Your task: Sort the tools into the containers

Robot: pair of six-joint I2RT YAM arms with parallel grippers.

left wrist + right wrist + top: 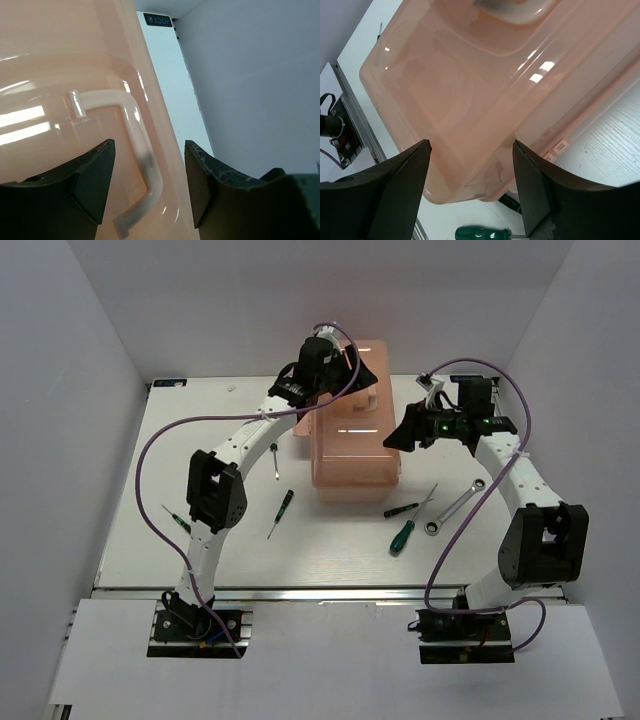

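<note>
The salmon-pink toolbox (pixel 355 440) stands shut at the table's middle back, so its compartments are hidden. My left gripper (pixel 345 365) is open over the box's back left; in the left wrist view (pixel 149 170) its jaws straddle a white handle (pixel 142 150) seen through the lid (pixel 60 60). My right gripper (pixel 408 433) is open at the box's right side, and in the right wrist view (pixel 470 170) its jaws frame the box's near corner (pixel 480 90). Several screwdrivers lie on the table: (pixel 176 519), (pixel 274 461), (pixel 281 512), (pixel 401 510), (pixel 404 534). A silver wrench (pixel 455 507) lies right of them.
White walls close in the table on the left, back and right. A green screwdriver handle (pixel 482 233) and a black one (pixel 512 202) lie just below the box's corner in the right wrist view. Purple cables loop above both arms.
</note>
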